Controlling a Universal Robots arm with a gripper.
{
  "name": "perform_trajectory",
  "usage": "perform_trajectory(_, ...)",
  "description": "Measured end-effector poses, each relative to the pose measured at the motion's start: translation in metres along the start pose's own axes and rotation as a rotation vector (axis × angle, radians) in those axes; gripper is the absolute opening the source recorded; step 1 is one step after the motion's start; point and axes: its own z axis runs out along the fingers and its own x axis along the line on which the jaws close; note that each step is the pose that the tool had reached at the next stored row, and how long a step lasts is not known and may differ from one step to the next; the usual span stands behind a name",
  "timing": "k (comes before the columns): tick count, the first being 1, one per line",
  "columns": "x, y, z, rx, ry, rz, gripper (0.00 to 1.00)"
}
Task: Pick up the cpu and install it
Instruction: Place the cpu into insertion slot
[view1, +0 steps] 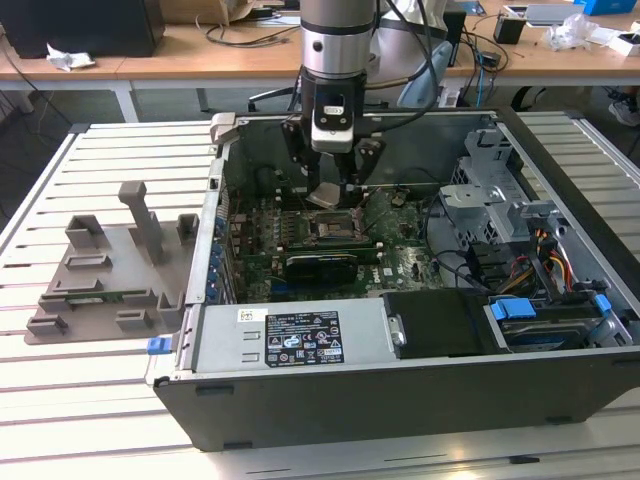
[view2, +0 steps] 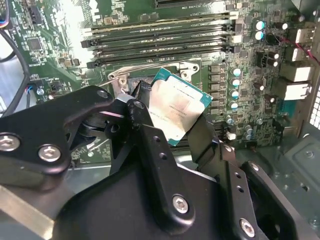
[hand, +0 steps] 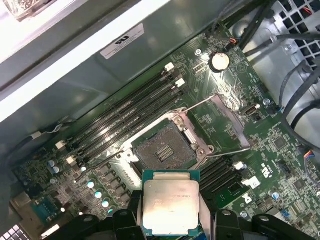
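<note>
The cpu (hand: 168, 206), a flat square chip with a silvery top and a thin teal edge, hangs tilted in my gripper (view2: 170, 131) inside the open computer case (view1: 400, 380). Black fingers (view2: 142, 130) clamp it from two sides. In the exterior view the cpu (view1: 325, 194) hovers just above the open socket (view1: 332, 226) on the green motherboard. In the first wrist view the dark socket (hand: 162, 150) lies bare, its metal frame lifted, a short way ahead of the chip. The gripper (view1: 330, 190) is shut on the chip.
A grey plastic holder tray (view1: 105, 270) sits on the slatted table at the exterior view's left. Memory slots (hand: 125, 115) run beside the socket. A black power supply (view1: 440, 325), drive cage (view1: 495, 190) and loose cables (view1: 545, 255) crowd the case's right side.
</note>
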Motion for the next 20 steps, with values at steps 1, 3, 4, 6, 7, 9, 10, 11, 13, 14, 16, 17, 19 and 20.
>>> perform_trajectory(1,0.0000,0.0000,0.0000,0.0003,0.0003,0.007,0.54)
perform_trajectory(3,0.0000,0.0000,0.0000,0.0011,0.0009,0.023,0.54)
perform_trajectory(4,0.0000,0.0000,0.0000,0.0014,0.0014,0.034,0.54)
perform_trajectory(6,0.0000,0.0000,0.0000,0.0019,0.0021,0.049,0.54)
perform_trajectory(7,0.0000,0.0000,0.0000,0.0023,0.0026,0.058,0.54)
perform_trajectory(9,0.0000,0.0000,0.0000,0.0031,0.0037,0.083,0.54)
perform_trajectory(10,0.0000,0.0000,0.0000,0.0036,0.0041,0.092,0.54)
perform_trajectory(11,0.0000,0.0000,0.0000,0.0040,0.0044,0.100,0.54)
perform_trajectory(13,0.0000,0.0000,0.0000,0.0045,0.0053,0.118,0.54)
perform_trajectory(14,0.0000,0.0000,0.0000,0.0049,0.0059,0.130,0.54)
perform_trajectory(16,0.0000,0.0000,0.0000,0.0060,0.0074,0.162,0.54)
perform_trajectory(17,0.0000,0.0000,0.0000,0.0065,0.0079,0.172,0.54)
perform_trajectory(19,0.0000,0.0000,0.0000,0.0072,0.0090,0.196,0.54)
perform_trajectory(20,0.0000,0.0000,0.0000,0.0077,0.0095,0.207,0.54)
